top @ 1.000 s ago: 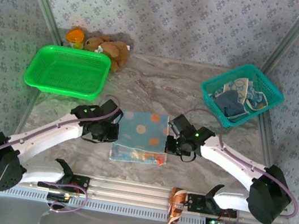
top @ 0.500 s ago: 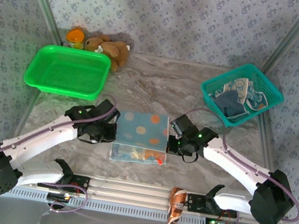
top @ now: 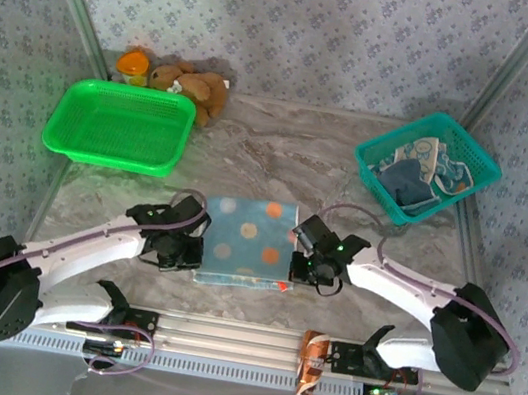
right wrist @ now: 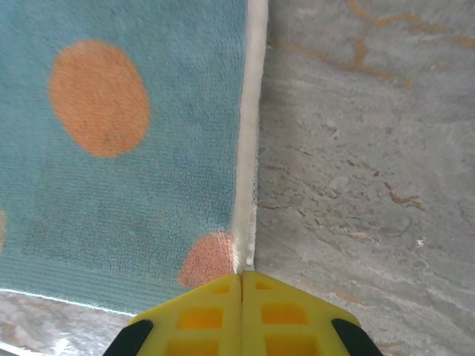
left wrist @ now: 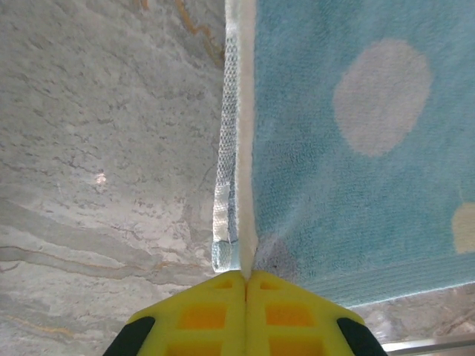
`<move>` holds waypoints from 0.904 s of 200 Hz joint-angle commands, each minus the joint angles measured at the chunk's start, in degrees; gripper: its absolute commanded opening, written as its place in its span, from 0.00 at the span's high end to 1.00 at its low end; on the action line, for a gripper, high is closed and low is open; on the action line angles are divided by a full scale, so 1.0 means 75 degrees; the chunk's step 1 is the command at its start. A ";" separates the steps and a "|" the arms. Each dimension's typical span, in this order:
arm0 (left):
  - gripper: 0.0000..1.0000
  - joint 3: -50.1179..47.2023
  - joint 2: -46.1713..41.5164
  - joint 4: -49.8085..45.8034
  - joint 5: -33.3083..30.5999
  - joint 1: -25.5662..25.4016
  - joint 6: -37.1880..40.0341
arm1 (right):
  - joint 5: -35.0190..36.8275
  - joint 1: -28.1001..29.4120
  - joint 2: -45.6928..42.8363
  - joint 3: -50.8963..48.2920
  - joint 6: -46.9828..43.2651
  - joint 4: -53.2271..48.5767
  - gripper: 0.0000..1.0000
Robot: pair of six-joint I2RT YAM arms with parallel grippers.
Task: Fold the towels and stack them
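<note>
Blue terry towel with cream and orange dots (top: 242, 239) is clenched only at its side hems by left gripper (left wrist: 245, 277) and right gripper (right wrist: 241, 279); either hem could slip, skewing the fold.

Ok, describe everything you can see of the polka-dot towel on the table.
The polka-dot towel is blue terry with orange and cream dots and cream side hems. It lies on the marble table between the arms, the near edge of its upper layer held up and being lowered, seemingly doubled, a second edge showing under its left hem. The left gripper and right gripper each have jaws shut on a near corner.
</note>
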 commanded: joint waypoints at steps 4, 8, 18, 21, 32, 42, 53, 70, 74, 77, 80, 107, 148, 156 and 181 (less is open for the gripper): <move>0.99 -0.0293 0.0267 0.0296 0.0197 -0.0068 -0.0093 | 0.0078 0.0086 0.0278 -0.0198 0.0120 0.0110 1.00; 0.99 -0.0340 0.0307 0.0345 0.0213 -0.0067 -0.0083 | 0.0077 0.0091 0.0305 -0.0213 0.0115 0.0116 1.00; 0.99 -0.0410 0.0393 0.0403 0.0225 -0.0076 -0.0092 | 0.0077 0.0117 0.0380 -0.0264 0.0120 0.0191 1.00; 0.99 -0.0434 0.0424 0.0407 0.0242 -0.0078 -0.0086 | 0.0077 0.0128 0.0397 -0.0279 0.0115 0.0213 1.00; 0.99 -0.0518 0.0477 0.0610 0.0287 -0.0082 -0.0089 | 0.0042 0.0163 0.0461 -0.0332 0.0124 0.0296 1.00; 0.99 -0.0578 0.0513 0.0710 0.0298 -0.0081 -0.0094 | 0.0041 0.0189 0.0521 -0.0346 0.0126 0.0323 1.00; 0.93 -0.0607 0.0561 0.0739 0.0325 -0.0096 -0.0098 | 0.0030 0.0209 0.0564 -0.0342 0.0084 0.0307 0.96; 0.70 -0.0547 0.0587 0.0697 0.0342 -0.0094 -0.0052 | 0.0038 0.0207 0.0522 -0.0284 -0.0028 0.0178 0.88; 0.68 -0.0511 0.0581 0.0677 0.0334 -0.0096 -0.0038 | 0.0041 0.0199 0.0497 -0.0265 -0.0055 0.0121 0.84; 0.64 -0.0490 0.0570 0.0654 0.0329 -0.0097 -0.0019 | 0.0031 0.0195 0.0479 -0.0244 -0.0061 0.0076 0.80; 0.60 -0.0451 0.0575 0.0620 0.0323 -0.0098 0.0008 | 0.0020 0.0193 0.0453 -0.0220 -0.0062 0.0011 0.76; 0.45 0.0105 0.0679 0.0003 0.0005 -0.0015 0.0394 | 0.0133 0.0064 0.0273 0.0163 -0.0295 -0.0329 0.62; 0.49 0.0962 0.1160 -0.0122 -0.0102 0.0868 0.1344 | 0.0215 -0.0443 0.0459 0.0858 -0.0766 -0.0414 0.62; 0.49 0.1150 0.1286 -0.0042 -0.0184 0.1067 0.1513 | 0.0183 -0.0615 0.0583 0.1001 -0.0839 -0.0403 0.62; 0.51 0.1585 0.1656 0.0532 -0.0684 0.1583 0.1710 | 0.0088 -0.1081 0.1025 0.1450 -0.0870 -0.0036 0.62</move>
